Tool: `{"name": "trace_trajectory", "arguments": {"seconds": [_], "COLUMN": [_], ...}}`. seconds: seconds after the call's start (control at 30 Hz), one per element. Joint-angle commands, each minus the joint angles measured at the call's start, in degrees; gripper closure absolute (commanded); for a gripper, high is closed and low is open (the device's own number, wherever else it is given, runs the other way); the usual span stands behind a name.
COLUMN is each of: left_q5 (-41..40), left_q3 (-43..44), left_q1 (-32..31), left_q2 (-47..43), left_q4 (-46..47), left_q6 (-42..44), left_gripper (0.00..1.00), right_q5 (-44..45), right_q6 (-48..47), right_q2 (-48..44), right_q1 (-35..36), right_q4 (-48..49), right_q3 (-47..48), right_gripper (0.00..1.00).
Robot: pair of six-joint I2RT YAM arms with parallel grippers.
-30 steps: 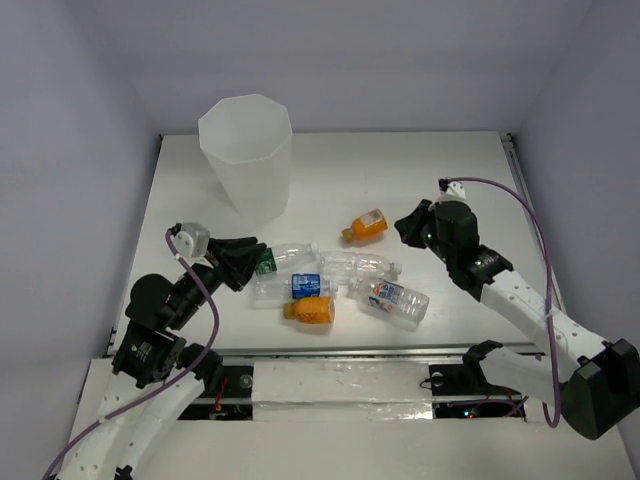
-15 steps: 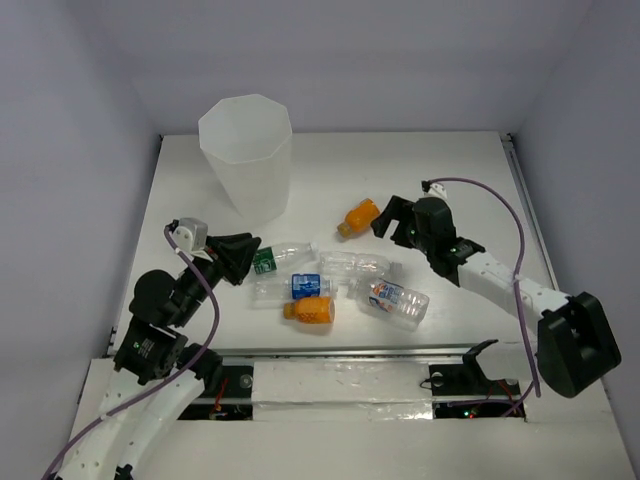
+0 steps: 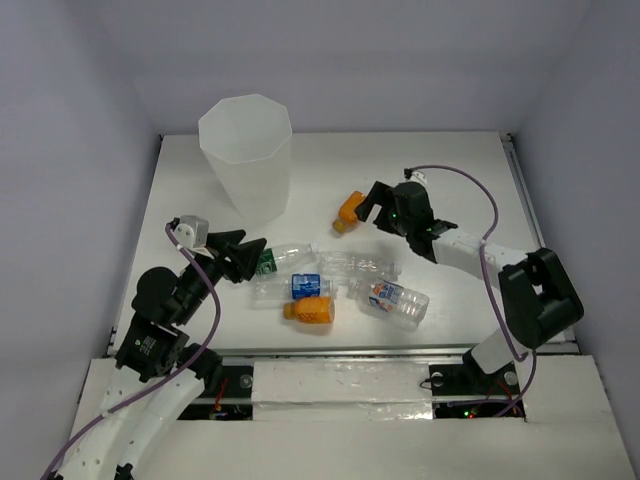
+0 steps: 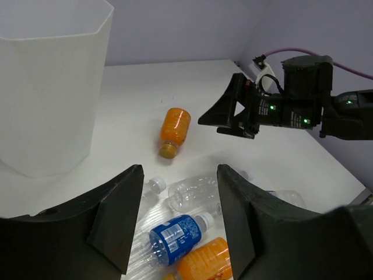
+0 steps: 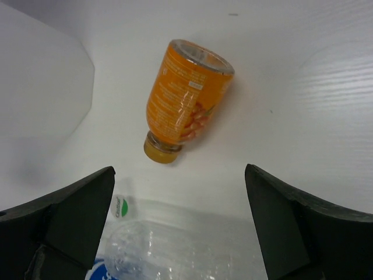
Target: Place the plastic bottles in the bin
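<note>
The bin (image 3: 245, 150) stands upright at the back left. One stubby orange bottle (image 3: 348, 210) lies alone on its side, just ahead of my right gripper (image 3: 368, 205), which is open wide and empty. In the right wrist view that orange bottle (image 5: 183, 99) lies beyond the right gripper (image 5: 179, 175), cap toward me. Several bottles lie clustered mid-table: green-label (image 3: 275, 258), blue-label (image 3: 305, 285), orange (image 3: 310, 310), clear (image 3: 360, 265), orange-blue label (image 3: 392, 300). My left gripper (image 3: 252, 250) hovers open at the cluster's left end. Between its jaws I see the blue-label bottle (image 4: 175, 233) below, not gripped.
The table's raised rails run along the right and near edges (image 3: 520, 170). The bin wall (image 4: 52, 93) fills the left of the left wrist view. The right arm (image 4: 291, 108) reaches across behind the cluster.
Both grippers are open. The right arm swung left toward the lone orange bottle, which shifted slightly left and back. The left arm barely moved.
</note>
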Motion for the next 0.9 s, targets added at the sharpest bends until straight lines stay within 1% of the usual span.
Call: {"name": "trace_trajectory", "arguments": {"seconds": [0.0, 0.07, 0.17, 0.33, 0.37, 0.47, 0.53, 0.6, 0.63, 0.67, 0.77, 0.83, 0.87], "left_q5": [-0.01, -0.18, -0.36, -0.62, -0.54, -0.19, 0.08, 0.34, 0.34, 0.43, 0.52, 0.52, 0.52], "left_q3": [2.14, 2.14, 2.14, 2.23, 2.23, 2.23, 2.23, 2.23, 2.23, 2.23, 2.23, 2.23, 2.23], "left_q1": [0.20, 0.20, 0.20, 0.20, 0.20, 0.20, 0.20, 0.20, 0.20, 0.20, 0.20, 0.20, 0.20], "left_q2": [0.41, 0.33, 0.06, -0.29, -0.38, -0.82, -1.08, -1.34, -1.52, -1.61, -2.75, -4.06, -4.42], "left_q4": [1.22, 1.22, 1.13, 0.86, 0.78, 0.95, 1.04, 1.13, 1.13, 1.13, 1.04, 0.87, 0.69], "left_q6": [0.18, 0.26, 0.26, 0.53, 0.53, 0.53, 0.53, 0.53, 0.53, 0.44, 0.44, 0.27, 0.18], "left_gripper": [0.48, 0.45, 0.44, 0.44, 0.44, 0.44, 0.44, 0.44, 0.44, 0.44, 0.44, 0.44, 0.45], "right_q5": [0.36, 1.23, 2.81, 5.19, 5.19, 4.58, 4.31, 4.40, 4.40, 4.49, 3.87, 4.13, 4.48], "right_q6": [1.19, 1.54, 2.07, 2.51, 2.69, 2.43, 1.90, 1.64, 1.55, 1.46, 0.93, 0.84, 1.02], "right_q2": [4.05, 7.47, 11.60, 17.23, 17.85, 19.70, 21.19, 22.16, 22.60, 22.86, 24.53, 25.15, 25.41], "right_q1": [0.58, 0.58, 0.58, 0.58, 0.58, 0.58, 0.58, 1.11, 1.11, 1.11, 1.11, 1.11, 1.11], "right_q4": [4.31, 3.01, 1.07, -3.15, -3.51, -5.17, -7.19, -10.18, -11.15, -12.90, -17.20, -18.53, -19.67], "right_q3": [5.45, 8.44, 12.39, 17.85, 18.29, 20.31, 22.76, 24.61, 25.32, 26.02, 29.18, 29.98, 30.42], "right_gripper": [0.02, 0.02, 0.04, 0.07, 0.14, 0.21, 0.21, 0.18, 0.18, 0.13, 0.07, 0.07, 0.11]}}
